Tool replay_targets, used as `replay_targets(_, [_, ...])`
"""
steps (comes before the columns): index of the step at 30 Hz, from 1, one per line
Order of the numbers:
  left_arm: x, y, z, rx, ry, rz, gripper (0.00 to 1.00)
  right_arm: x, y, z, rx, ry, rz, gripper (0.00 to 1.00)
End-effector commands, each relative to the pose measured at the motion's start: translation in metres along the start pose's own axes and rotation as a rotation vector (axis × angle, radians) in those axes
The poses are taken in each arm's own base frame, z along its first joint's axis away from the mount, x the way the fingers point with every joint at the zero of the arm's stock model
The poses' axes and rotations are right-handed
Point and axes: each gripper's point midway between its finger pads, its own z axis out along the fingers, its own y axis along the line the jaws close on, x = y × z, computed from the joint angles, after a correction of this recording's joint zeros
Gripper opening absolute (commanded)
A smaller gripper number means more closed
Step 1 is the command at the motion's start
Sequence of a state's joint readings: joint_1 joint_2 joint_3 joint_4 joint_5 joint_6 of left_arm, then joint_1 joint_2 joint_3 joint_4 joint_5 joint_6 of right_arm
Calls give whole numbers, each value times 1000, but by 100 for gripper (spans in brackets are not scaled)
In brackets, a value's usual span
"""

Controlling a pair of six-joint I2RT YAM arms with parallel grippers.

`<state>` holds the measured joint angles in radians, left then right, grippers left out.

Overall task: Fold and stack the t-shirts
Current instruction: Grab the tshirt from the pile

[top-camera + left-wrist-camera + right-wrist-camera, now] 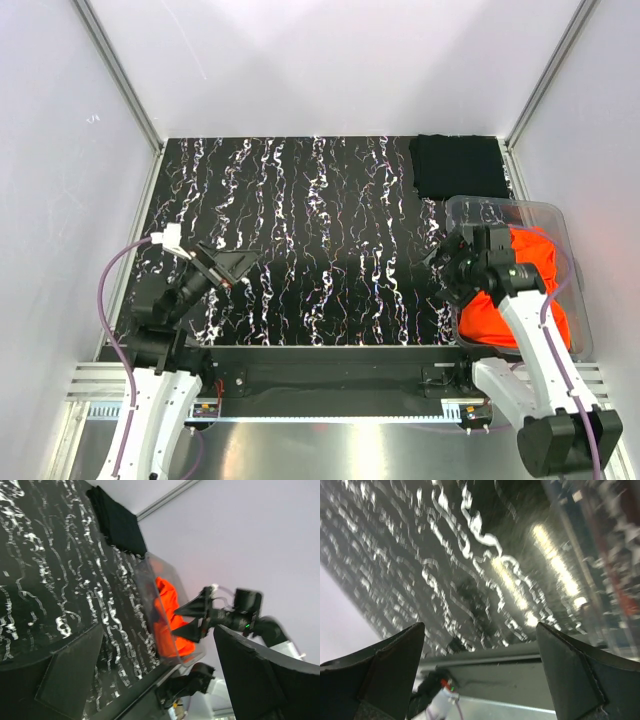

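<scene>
Two grippers raised over the near half of the table, well apart from each other. On one side, left gripper, close to the near left corner, jaws spread wide, nothing between them, aimed across toward the right edge. On the other, right gripper, close to the near right corner, jaws likewise spread wide, gripping nothing, just beside the left wall of one clear bin. Two t-shirts, neither held. One orange shirt, crumpled, inside the bin along the right edge, partly hidden under the right arm. One black shirt, folded flat into a rectangle, at the far right corner, just beyond the bin's far rim. Touching the rim or not: cannot tell.
</scene>
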<state>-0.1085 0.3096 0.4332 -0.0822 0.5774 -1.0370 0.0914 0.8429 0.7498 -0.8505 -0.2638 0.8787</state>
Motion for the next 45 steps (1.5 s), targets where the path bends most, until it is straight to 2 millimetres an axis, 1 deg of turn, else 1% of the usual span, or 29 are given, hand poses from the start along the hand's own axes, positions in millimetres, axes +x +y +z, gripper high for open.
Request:
replay_targets(1, [7, 15, -5, -107, 49, 32, 99, -30, -13, -17, 168, -121, -57, 100])
replay_targets(2, [10, 25, -4, -158, 72, -2, 99, -40, -6, -20, 176, -142, -82, 100])
replay_targets(4, [11, 27, -2, -192, 113, -11, 99, -58, -11, -22, 271, -192, -79, 100])
replay_targets(5, [16, 32, -1, -226, 162, -21, 99, -78, -8, -32, 313, -281, -68, 100])
replay_targets(7, [18, 20, -4, -182, 182, 17, 99, -97, -13, -35, 398, -346, -18, 100])
replay_targets(8, [14, 9, -7, -150, 188, 97, 99, -117, -9, -44, 422, -420, -8, 100])
replay_targets(9, [15, 2, -10, -126, 214, 148, 99, -126, -13, -48, 462, -449, 10, 100])
replay_targets(10, [13, -9, -15, -104, 235, 254, 99, -147, -19, -53, 537, -514, 52, 100])
replay_targets(12, [4, -16, -21, -125, 221, 358, 99, -161, -25, -51, 609, -532, 55, 100])
replay_targets(13, [2, -20, -23, -128, 218, 394, 99, -174, -39, -53, 660, -546, 97, 100])
replay_targets(14, [-3, -30, -27, -113, 216, 462, 99, -182, -51, -44, 735, -530, 87, 100])
replay_targets(16, [4, -42, -28, -50, 271, 501, 99, -188, -75, -33, 837, -499, 111, 100])
replay_targets(17, [4, -51, -29, -11, 282, 540, 99, -189, -94, -34, 884, -483, 161, 100])
replay_targets(18, [9, -57, -31, 29, 309, 552, 99, -189, -106, -32, 909, -470, 193, 100])
replay_targets(19, [9, -58, -31, 36, 317, 564, 99, -188, -118, -30, 934, -466, 236, 100])
replay_targets(20, [10, -57, -32, 33, 325, 574, 99, -185, -140, -32, 979, -452, 287, 99])
replay_targets(21, [10, -55, -32, 27, 325, 589, 99, -184, -148, -30, 985, -446, 310, 100])
replay_targets(22, [11, -53, -32, 19, 328, 585, 99, -190, -154, -25, 970, -464, 326, 100])
replay_targets(23, [13, -50, -31, 10, 335, 559, 99, -186, -166, -22, 997, -451, 327, 100])
replay_targets(26, [16, -55, -35, 7, 363, 521, 99, -186, -183, -19, 1065, -485, 337, 98])
replay_targets(30, [10, -48, -41, -117, 362, 457, 99, -184, -197, -25, 1110, -579, 392, 94])
replay_targets(32, [13, -49, -43, -141, 384, 403, 99, -183, -202, -29, 1113, -644, 428, 92])
replay_targets(34, [17, -47, -44, -159, 410, 360, 99, -185, -206, -25, 1105, -674, 457, 91])
replay_targets(37, [22, -57, -50, -145, 439, 309, 99, -188, -214, -15, 1101, -700, 484, 90])
replay_targets(38, [22, -62, -52, -141, 430, 285, 99, -188, -219, -13, 1101, -696, 486, 86])
replay_targets(39, [22, -64, -54, -142, 419, 274, 99, -197, -215, -10, 1061, -736, 492, 84])
replay_targets(41, [22, -71, -60, -138, 395, 237, 99, -198, -214, -7, 1021, -735, 461, 72])
replay_targets(42, [23, -73, -62, -134, 395, 223, 99, -203, -213, -6, 998, -753, 459, 69])
replay_targets(45, [27, -79, -69, -126, 385, 181, 99, -205, -217, -5, 1001, -740, 443, 69])
